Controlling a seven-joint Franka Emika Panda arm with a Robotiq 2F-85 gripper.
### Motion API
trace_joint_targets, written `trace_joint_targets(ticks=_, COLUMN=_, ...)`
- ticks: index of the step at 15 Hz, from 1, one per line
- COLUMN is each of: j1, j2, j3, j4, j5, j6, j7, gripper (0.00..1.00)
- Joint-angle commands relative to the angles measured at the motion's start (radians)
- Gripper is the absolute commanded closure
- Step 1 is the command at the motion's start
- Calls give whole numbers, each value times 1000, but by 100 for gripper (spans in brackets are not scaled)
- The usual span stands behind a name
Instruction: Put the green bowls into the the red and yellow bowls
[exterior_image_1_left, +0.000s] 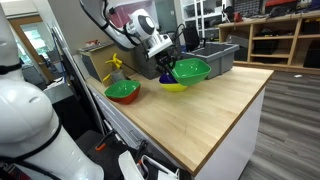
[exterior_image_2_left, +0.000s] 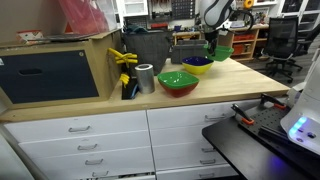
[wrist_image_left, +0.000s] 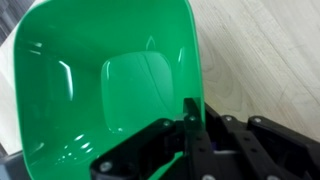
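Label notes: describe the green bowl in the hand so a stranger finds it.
On the wooden countertop, look toward the robot's hand. The green bowl it grips by the rim is near the yellow bowl; the other green bowl sits nested in a red bowl.

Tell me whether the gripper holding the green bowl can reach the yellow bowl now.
Probably yes: the gripper holds the green bowl right beside the yellow bowl, and nothing seems to stand between them.
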Motion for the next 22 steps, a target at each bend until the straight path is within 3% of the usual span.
trace_joint_targets(ticks=1, j1=25, j2=-33, j3=24, j4=-17, j5=1, j6=-21, j7=31, gripper=98)
trace_joint_targets(ticks=9, j1=56, j2=18, j3=38, j4=50, j5=50, j6=-36, j7=169, gripper=98)
trace_joint_targets(ticks=22, j1=58, j2=126, j3=60, j4=259, j5=264, j6=-105, j7=226, gripper=98)
